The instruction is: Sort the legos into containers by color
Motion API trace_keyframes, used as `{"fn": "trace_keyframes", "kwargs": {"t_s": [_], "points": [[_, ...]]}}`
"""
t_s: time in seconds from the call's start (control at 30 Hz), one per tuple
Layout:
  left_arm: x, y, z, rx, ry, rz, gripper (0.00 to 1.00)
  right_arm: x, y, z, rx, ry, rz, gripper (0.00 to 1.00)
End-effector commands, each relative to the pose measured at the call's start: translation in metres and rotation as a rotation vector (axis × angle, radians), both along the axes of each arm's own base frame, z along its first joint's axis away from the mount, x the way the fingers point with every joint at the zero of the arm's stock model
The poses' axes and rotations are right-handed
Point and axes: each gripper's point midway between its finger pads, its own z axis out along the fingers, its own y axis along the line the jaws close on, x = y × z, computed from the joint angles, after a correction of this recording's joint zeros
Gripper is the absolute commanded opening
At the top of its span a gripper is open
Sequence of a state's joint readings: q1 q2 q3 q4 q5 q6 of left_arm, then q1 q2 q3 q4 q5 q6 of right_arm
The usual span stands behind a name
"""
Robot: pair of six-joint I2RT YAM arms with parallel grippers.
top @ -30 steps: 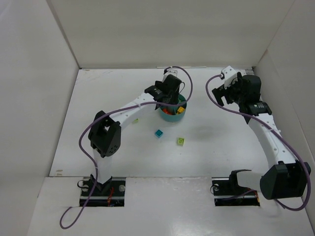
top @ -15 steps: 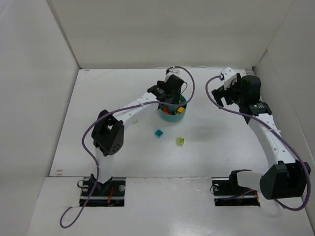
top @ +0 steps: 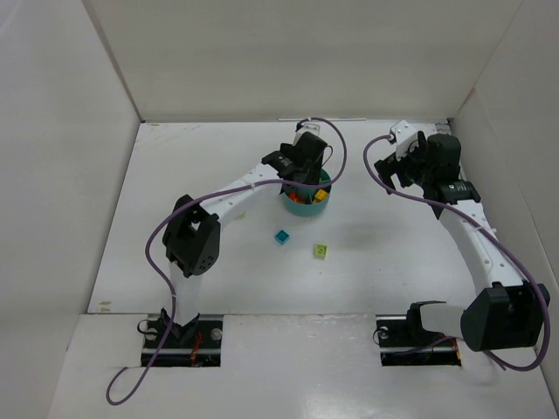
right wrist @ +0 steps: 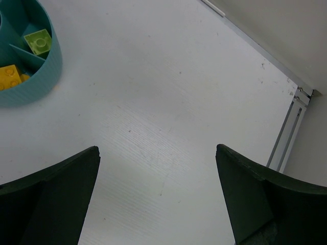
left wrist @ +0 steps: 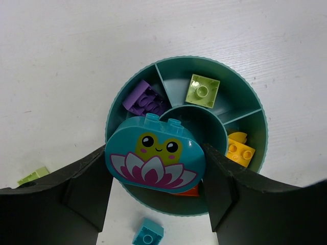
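Note:
My left gripper (left wrist: 155, 168) is shut on a rounded teal lego printed with a frog and a lotus (left wrist: 153, 158), held over the round teal dish (left wrist: 250, 97). The dish's sections hold a purple lego (left wrist: 145, 101), a lime one (left wrist: 202, 90), yellow ones (left wrist: 240, 150) and an orange one (left wrist: 188, 191) partly hidden under the held piece. A small teal lego (top: 281, 236) and a lime lego (top: 321, 250) lie on the table nearer than the dish (top: 320, 208). My right gripper (right wrist: 157, 153) hangs open over bare table, right of the dish (right wrist: 48, 71).
A pale lime piece (top: 241, 213) lies left of the dish, beside the left arm. White walls close in the table at the back and both sides. A metal rail (right wrist: 288, 138) runs along the far right edge.
The left gripper with the frog lego has shifted slightly over the dish. The right gripper has edged a little to the left. The loose legos lie where they were.

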State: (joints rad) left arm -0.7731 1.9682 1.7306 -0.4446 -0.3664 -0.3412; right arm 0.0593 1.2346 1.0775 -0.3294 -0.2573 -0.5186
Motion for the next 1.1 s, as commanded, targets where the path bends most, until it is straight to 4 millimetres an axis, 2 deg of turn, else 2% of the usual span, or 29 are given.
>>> {"fn": "trace_keyframes", "kwargs": {"t_s": [0.0,0.13,0.17,0.43,0.57,0.7,0.73,0.8,0.83,0.9,1.07], "points": [[0.008,-0.012,0.026,-0.055,-0.057,-0.009,0.3,0.002,0.001,0.004,0.009,-0.018,0.01,1.0],[0.009,-0.01,0.026,-0.05,-0.062,-0.001,0.36,0.002,0.001,0.004,0.009,-0.018,0.01,1.0],[0.008,-0.01,0.018,-0.037,-0.049,-0.002,0.37,0.002,0.001,0.004,0.009,-0.018,0.01,1.0],[0.008,-0.012,0.013,-0.042,-0.037,-0.002,0.4,0.002,0.001,0.004,0.001,-0.021,0.014,1.0],[0.01,-0.012,0.015,-0.044,-0.048,0.004,0.5,0.002,0.001,0.004,0.001,-0.021,0.014,1.0],[0.009,-0.013,0.014,-0.048,-0.043,-0.002,0.52,0.001,0.001,0.002,0.001,-0.012,0.014,1.0],[0.009,-0.013,0.02,-0.056,-0.051,-0.002,0.54,0.001,0.001,0.002,0.001,-0.012,0.014,1.0],[0.008,-0.011,0.016,-0.05,-0.044,-0.002,0.62,0.001,0.001,0.002,0.001,-0.012,0.014,1.0],[0.004,-0.015,0.021,-0.057,-0.051,-0.011,0.64,0.001,0.001,0.002,0.001,-0.012,0.014,1.0],[0.003,-0.013,0.018,-0.051,-0.045,-0.011,0.66,0.001,0.001,0.002,0.001,-0.012,0.014,1.0],[-0.001,-0.016,0.027,-0.064,-0.058,-0.02,0.67,0.0,0.002,0.002,0.005,-0.012,0.022,1.0]]}}
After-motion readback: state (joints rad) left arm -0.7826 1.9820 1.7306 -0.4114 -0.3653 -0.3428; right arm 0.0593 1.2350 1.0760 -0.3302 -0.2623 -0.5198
